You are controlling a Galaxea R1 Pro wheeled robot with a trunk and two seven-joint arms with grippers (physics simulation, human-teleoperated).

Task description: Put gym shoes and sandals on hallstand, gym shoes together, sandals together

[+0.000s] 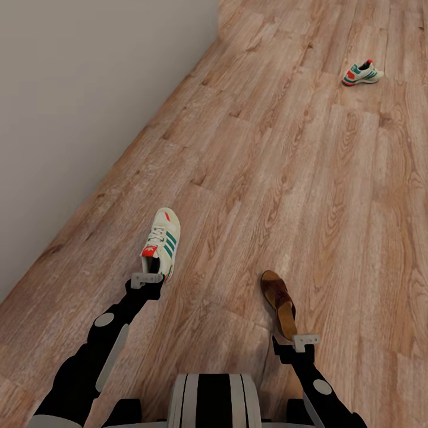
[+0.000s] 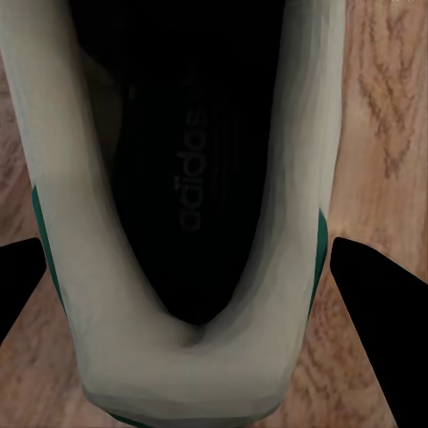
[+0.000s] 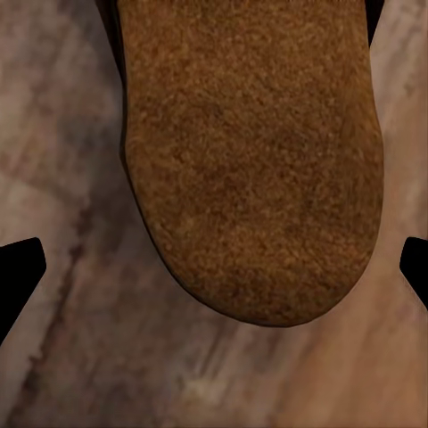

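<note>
Your left gripper [image 1: 147,279] is spread wide around the near gym shoe's [image 1: 161,242] heel, the right gripper [image 1: 305,341] wide over the sandal [image 1: 279,302] (other gym shoe [image 1: 362,72] at one o'clock). Close off-centre, and the heel may slip sideways.

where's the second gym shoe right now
In the head view the second gym shoe lies far off on the corridor floor, toward the upper right, well beyond the sandal at the right gripper.
</note>
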